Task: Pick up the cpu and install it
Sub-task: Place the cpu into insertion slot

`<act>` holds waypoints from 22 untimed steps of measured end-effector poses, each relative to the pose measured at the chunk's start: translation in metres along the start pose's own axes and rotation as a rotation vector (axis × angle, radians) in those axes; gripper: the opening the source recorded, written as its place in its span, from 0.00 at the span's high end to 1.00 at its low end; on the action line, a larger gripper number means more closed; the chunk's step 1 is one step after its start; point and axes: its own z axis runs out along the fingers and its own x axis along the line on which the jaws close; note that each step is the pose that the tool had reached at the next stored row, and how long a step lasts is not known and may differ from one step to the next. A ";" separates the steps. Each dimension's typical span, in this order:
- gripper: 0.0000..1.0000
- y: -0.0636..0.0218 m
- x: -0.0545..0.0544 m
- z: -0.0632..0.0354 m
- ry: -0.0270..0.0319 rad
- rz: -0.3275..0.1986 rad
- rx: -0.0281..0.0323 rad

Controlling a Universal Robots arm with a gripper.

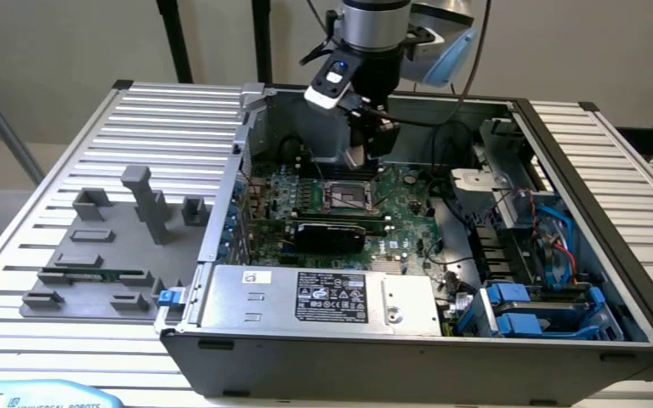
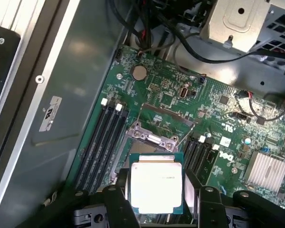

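Observation:
The cpu [image 2: 156,184], a flat square chip with a silvery top and greenish rim, sits between my gripper's [image 2: 159,202] black fingers [image 2: 115,199], which are shut on its two sides. Just beyond it on the green motherboard [image 2: 213,114] lies the dark metal-framed socket [image 2: 151,137]. In the exterior view my gripper [image 1: 360,155] hangs inside the open computer case [image 1: 599,212], a little above the socket [image 1: 346,197] and toward its far edge.
Black memory slots [image 2: 102,142] flank the socket. A finned heatsink [image 2: 268,171], a coin battery [image 2: 139,72] and black cables [image 2: 199,52] are on the board. A power supply [image 1: 303,297] lies at the case front, blue drive bays [image 1: 530,310] on the exterior view's right, and a grey tray [image 1: 99,255] on its left.

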 end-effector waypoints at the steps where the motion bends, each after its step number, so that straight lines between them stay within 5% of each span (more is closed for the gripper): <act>1: 0.45 -0.0001 0.000 0.0009 -0.0014 0.020 0.0002; 13: 0.45 -0.0010 0.000 0.0127 -0.0168 0.221 0.0024; 22: 0.45 -0.0113 0.003 0.0225 -0.0296 0.268 0.0084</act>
